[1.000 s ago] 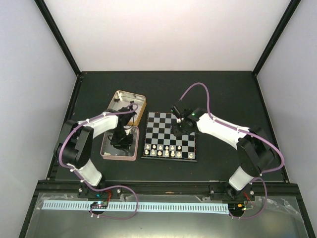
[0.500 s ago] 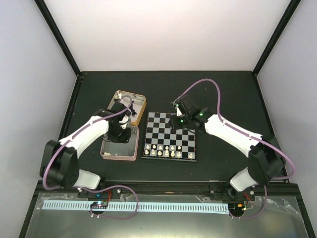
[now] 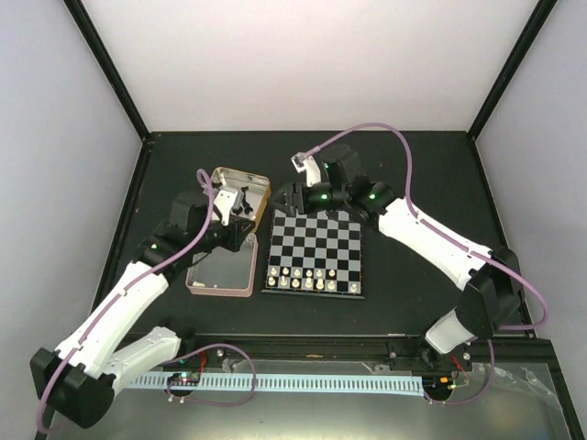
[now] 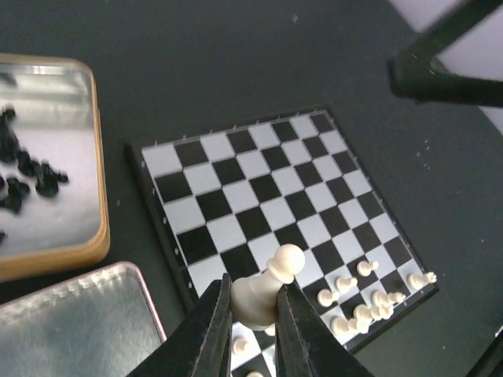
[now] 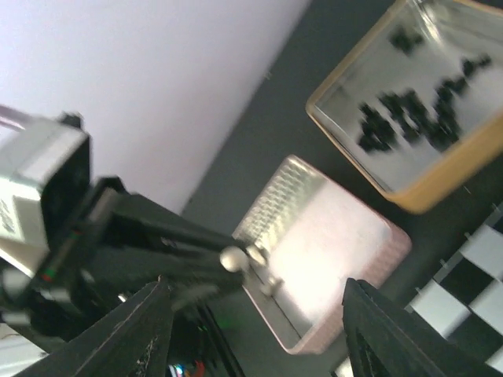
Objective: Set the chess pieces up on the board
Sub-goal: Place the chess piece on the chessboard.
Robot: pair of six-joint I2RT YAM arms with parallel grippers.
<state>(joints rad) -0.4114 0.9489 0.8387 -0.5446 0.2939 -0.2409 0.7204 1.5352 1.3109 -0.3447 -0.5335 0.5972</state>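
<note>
Left wrist view: you are looking down past your left gripper (image 4: 253,294), whose jaws are standing almost together and pinching a cream-white piece (image 4: 277,271) by its base, the round head leaning toward the upper right. The piece is hanging to the left of the board (image 4: 236,196), which is filling the middle of the frame. More cream-white pieces (image 4: 365,302) are clustering at the board's lower right corner. At the left edge a gold-rimmed tin (image 4: 100,204) is holding the black pieces (image 4: 31,173), and a silver tin (image 4: 78,318) is lying in the lower left. Top external view: the board (image 3: 316,240) is lying at the centre of the dark table (image 3: 459,183), the cream-white pieces (image 3: 307,276) are occupying its two lowest rows, and both tins are sitting just to its left. Right wrist view: your right gripper (image 5: 255,294) is hovering with its jaws spread wide and nothing between them, by the upper left corner of the board, with the gold-rimmed tin (image 5: 354,149) in the upper right.
</note>
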